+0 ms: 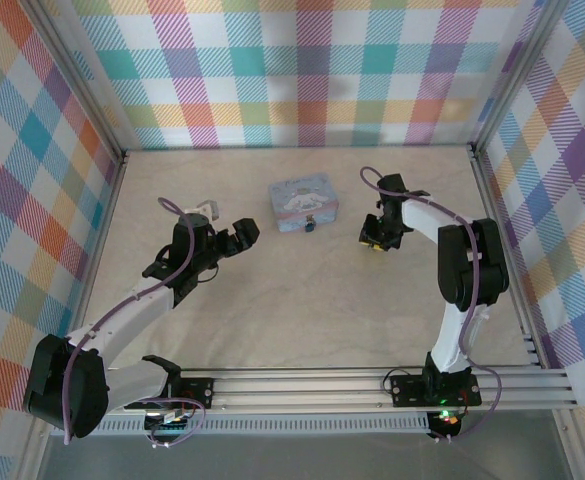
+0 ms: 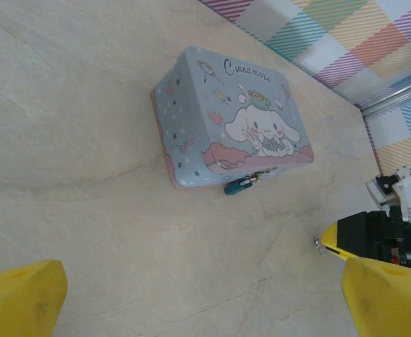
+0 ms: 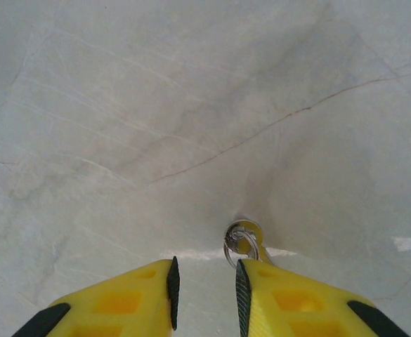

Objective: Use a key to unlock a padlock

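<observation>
Right gripper (image 3: 205,272) is down at the table (image 1: 272,310). The jaws are narrowed to a slim gap, with bare table showing between the pads and nothing pinched there. The key (image 3: 244,237) lies flat just past my tips. Its round head and small ring touch the tip of the finger on the right side of my wrist view. The shaft seems to run under that finger, but I can't confirm it. So the key sits off-centre to the gap, not in it. My read: this is the key-pickup step, early in the task, and the grasp isn't secured.

Left gripper (image 2: 201,270) is spread wide and holds nothing. It hovers over the table left of the box (image 2: 226,112) and points at it. It's probably placed there so its camera watches the lock and it can steady the box when the key goes in.

The padlock (image 2: 237,184) is tiny and blue. It hangs at the clasp on the box's front edge, down near the table. The shackle looks threaded through the clasp, but it's too small to be sure. The box sits mid-table between my two arms, lock side toward my bases, which leaves the keyhole side reachable. My right gripper is near the box's right end, apart from it.

Risk: the key is thin and flat on a hard top. Closing off-centre could skid it away or catch just the ring. I'd recentre over the head first.
</observation>
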### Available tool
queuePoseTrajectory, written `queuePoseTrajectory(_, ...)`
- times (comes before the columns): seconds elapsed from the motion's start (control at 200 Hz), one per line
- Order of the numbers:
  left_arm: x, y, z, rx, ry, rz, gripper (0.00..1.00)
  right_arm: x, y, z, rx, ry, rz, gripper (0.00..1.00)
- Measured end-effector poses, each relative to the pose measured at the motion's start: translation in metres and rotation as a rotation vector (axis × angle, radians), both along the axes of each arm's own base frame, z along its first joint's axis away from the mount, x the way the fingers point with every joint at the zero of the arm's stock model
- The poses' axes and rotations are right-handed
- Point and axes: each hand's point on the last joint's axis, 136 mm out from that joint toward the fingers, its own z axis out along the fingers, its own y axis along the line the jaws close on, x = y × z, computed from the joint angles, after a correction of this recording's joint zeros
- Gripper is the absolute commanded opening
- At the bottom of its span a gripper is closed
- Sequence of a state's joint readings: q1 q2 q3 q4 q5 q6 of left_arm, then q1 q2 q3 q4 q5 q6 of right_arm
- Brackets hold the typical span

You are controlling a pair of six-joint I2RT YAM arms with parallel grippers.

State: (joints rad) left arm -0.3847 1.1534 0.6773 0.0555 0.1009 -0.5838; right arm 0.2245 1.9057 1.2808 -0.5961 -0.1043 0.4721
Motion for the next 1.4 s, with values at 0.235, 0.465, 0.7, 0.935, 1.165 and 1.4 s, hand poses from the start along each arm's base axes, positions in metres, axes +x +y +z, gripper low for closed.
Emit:
queuePoseTrajectory(0.235,0.000,0.002,-0.001,0.005,0.001,0.008,1.00,0.000,-0.003,-0.006,-0.021,0.012,-0.005,0.31)
queuePoseTrajectory(0.465,0.000,0.002,-0.001,0.005,0.001,0.008,1.00,0.000,-0.007,-0.007,-0.043,0.009,-0.009,0.35)
queuePoseTrajectory(0.7,0.000,0.002,-0.001,0.005,0.001,0.008,1.00,0.000,-0.008,-0.007,-0.046,0.011,-0.010,0.33)
queuePoseTrajectory(0.935,0.000,0.002,-0.001,0.006,0.001,0.008,1.00,-0.001,-0.008,-0.014,-0.050,0.027,-0.010,0.23)
queuePoseTrajectory(1.165,0.000,0.002,-0.001,0.006,0.002,0.008,1.00,0.002,-0.005,-0.013,-0.037,0.021,-0.004,0.06)
queuePoseTrajectory(1.4,0.000,0.002,-0.001,0.006,0.002,0.008,1.00,0.006,-0.002,-0.009,-0.028,-0.002,0.005,0.00)
